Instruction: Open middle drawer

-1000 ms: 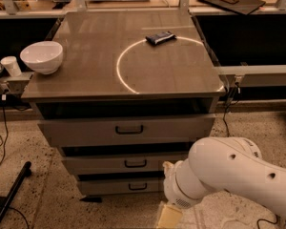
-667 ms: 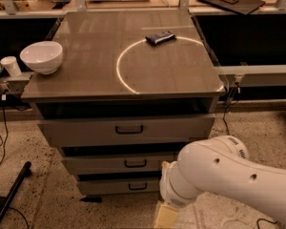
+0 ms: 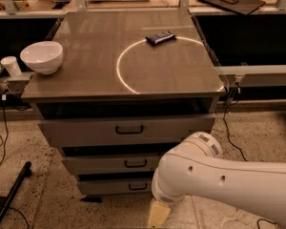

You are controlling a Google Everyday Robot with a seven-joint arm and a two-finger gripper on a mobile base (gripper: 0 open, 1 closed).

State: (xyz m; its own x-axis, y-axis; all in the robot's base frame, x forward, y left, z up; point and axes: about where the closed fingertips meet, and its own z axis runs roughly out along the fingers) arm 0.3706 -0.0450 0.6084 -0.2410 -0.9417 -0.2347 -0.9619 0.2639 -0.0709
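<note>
Low by the middle drawer, the hand hangs under the bent arm; state cannot be told

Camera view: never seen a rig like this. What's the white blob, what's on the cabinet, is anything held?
There is one camera, looking down from the front at a grey drawer cabinet. Where the camera is mounted is not on record. The big white shape at lower right is the robot's arm. The pale piece under its end, at the bottom edge of the picture, looks like the claw. It sits low in front of the cabinet, below the drawers, and touches no handle. I see nothing held.

On the cabinet top are a white bowl at the left and a dark packet at the back, lying on a bright ring of light. A small white cup stands on a ledge left of the cabinet.

The middle drawer, with a small black handle, is the one to open.
</note>
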